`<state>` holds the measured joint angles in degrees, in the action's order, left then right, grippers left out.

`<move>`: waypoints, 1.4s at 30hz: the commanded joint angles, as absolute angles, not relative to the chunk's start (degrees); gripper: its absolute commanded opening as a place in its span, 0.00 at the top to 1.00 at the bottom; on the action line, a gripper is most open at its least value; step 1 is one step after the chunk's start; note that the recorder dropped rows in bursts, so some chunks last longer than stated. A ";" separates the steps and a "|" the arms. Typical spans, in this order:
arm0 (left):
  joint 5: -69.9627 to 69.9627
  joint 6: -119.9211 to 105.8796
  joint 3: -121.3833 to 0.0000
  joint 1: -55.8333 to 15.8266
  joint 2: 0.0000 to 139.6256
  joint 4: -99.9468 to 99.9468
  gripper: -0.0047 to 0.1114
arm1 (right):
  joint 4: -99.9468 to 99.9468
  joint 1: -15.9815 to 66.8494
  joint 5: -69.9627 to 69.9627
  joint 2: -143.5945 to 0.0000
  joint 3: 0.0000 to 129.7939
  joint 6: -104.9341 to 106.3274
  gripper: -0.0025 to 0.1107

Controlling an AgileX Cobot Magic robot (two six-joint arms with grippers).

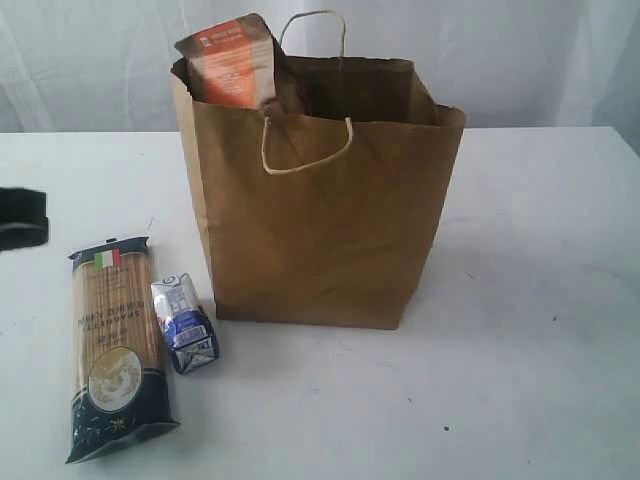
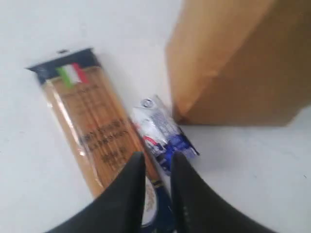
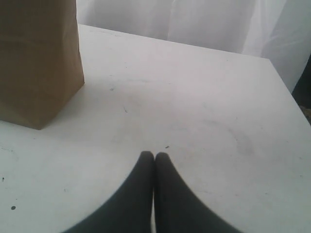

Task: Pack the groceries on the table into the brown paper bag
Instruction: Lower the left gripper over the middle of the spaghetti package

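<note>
The brown paper bag (image 1: 320, 210) stands upright mid-table, and the brown pouch with orange label (image 1: 232, 62) sticks out of its top left corner. Left of the bag, the blue spaghetti packet (image 1: 112, 345) lies flat on the table (image 1: 540, 300) with the small blue-white carton (image 1: 185, 325) on its side next to it. My left gripper (image 2: 156, 162) hovers above the packet (image 2: 87, 126) and the carton (image 2: 163, 133), jaws a little apart and empty. A dark part of that arm (image 1: 20, 218) shows at the left edge. My right gripper (image 3: 154, 156) is shut and empty above bare table, off to the side of the bag (image 3: 34, 63).
A white curtain (image 1: 500, 50) hangs behind the table. The bag's two cord handles (image 1: 305, 150) hang at its rim. The table's far edge and corner (image 3: 272, 63) show in the right wrist view.
</note>
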<state>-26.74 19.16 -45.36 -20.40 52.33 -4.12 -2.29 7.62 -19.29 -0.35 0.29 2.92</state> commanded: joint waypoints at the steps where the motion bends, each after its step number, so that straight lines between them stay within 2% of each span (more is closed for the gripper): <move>1: -32.73 18.98 -49.13 -16.66 54.38 -5.67 0.55 | -2.41 7.37 -19.16 0.00 0.00 2.72 0.98; 4: -34.55 18.86 -49.13 -16.66 57.33 -5.48 0.40 | -2.41 7.37 -19.16 0.00 0.00 2.72 0.98; 9: -32.14 19.38 -49.13 -16.66 65.44 -6.20 0.39 | -2.41 7.37 -19.16 0.00 0.00 2.72 0.98; 12: -25.60 19.51 -45.88 -15.92 70.68 -10.77 0.39 | -2.41 7.37 -19.16 0.00 0.00 2.72 0.98; 14: -22.07 19.51 -42.47 -14.65 73.06 -12.41 0.35 | -2.41 7.37 -19.16 0.00 0.00 2.72 0.98; 17: -14.73 19.51 -37.18 -14.40 74.88 -14.28 0.20 | -2.41 7.37 -19.16 0.00 0.00 2.72 0.98; 18: -13.38 19.51 -36.35 -14.40 75.20 -14.50 0.19 | -2.41 7.37 -19.16 0.00 0.00 2.72 0.98; 35: -2.60 19.51 -35.43 -14.40 87.47 -16.68 0.18 | -2.41 7.37 -19.16 0.00 0.00 2.72 0.98; 42: -1.48 19.51 -37.49 -17.36 90.26 -17.15 0.18 | -2.41 7.37 -19.16 0.00 0.00 2.72 0.98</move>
<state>-1.08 19.15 -36.21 -15.91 89.30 -16.26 -2.29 7.62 -19.29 -0.35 0.29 2.92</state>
